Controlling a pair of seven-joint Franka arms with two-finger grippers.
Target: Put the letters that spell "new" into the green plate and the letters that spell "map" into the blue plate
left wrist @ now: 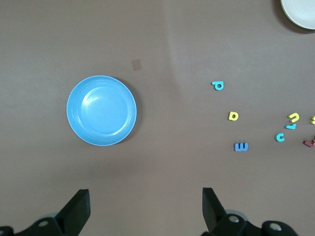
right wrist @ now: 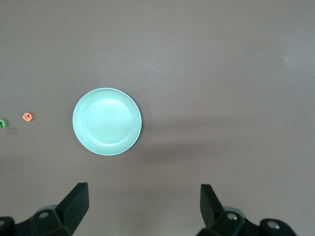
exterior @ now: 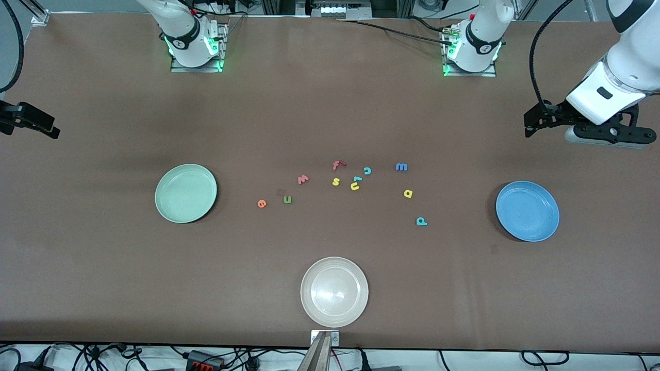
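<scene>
The green plate (exterior: 185,193) lies toward the right arm's end and the blue plate (exterior: 527,211) toward the left arm's end, both with nothing in them. Between them on the table lie the orange e (exterior: 262,203), green n (exterior: 287,199) and pink w (exterior: 302,179), then the blue m (exterior: 401,167), yellow a (exterior: 408,194) and teal p (exterior: 421,221). My left gripper (left wrist: 145,191) hangs open, high over bare table beside the blue plate. Over bare table beside the green plate, my right gripper (right wrist: 143,187) is open too. Neither holds anything.
A whitish-beige plate (exterior: 334,291) sits near the table's front edge. Among the scattered letters in the middle lie a red f (exterior: 337,165), yellow s (exterior: 335,181), yellow u (exterior: 355,186) and teal c (exterior: 367,170). Both arm bases stand at the back edge.
</scene>
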